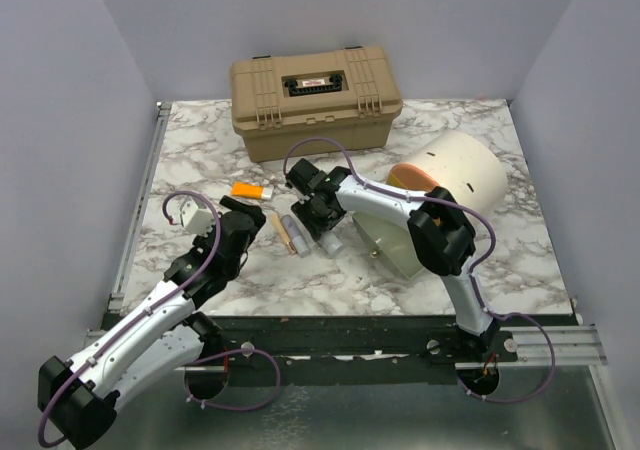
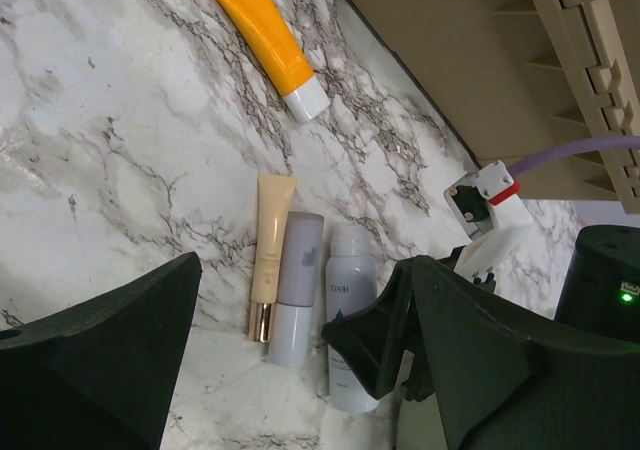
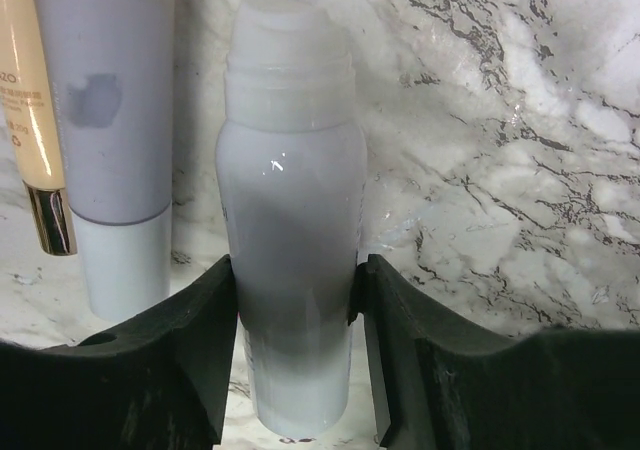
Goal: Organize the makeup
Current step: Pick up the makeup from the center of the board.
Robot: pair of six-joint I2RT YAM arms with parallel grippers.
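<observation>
White bottle (image 3: 290, 220) lies flat on marble bench (image 1: 200, 150), grasped mid-body by right gripper (image 3: 295, 290), both fingers pressed against its sides. To that gripper's left in its wrist view: lavender tube (image 3: 118, 120) with white cap, just beside bottle; past it, beige tube (image 3: 28, 100) with gold cap. Left gripper (image 2: 300, 300) released, jaws wide, nothing between, hanging near this row. Orange tube (image 2: 268, 38) with white cap lies ahead of left gripper, apart from row, toward tan hard case (image 1: 316, 98). Cream-and-orange round pouch (image 1: 450, 185) sits beside right arm.

The white bottle (image 2: 352, 270) bears faint lettering (too blurred to read); print on the beige tube (image 3: 25, 90) is equally illegible.
</observation>
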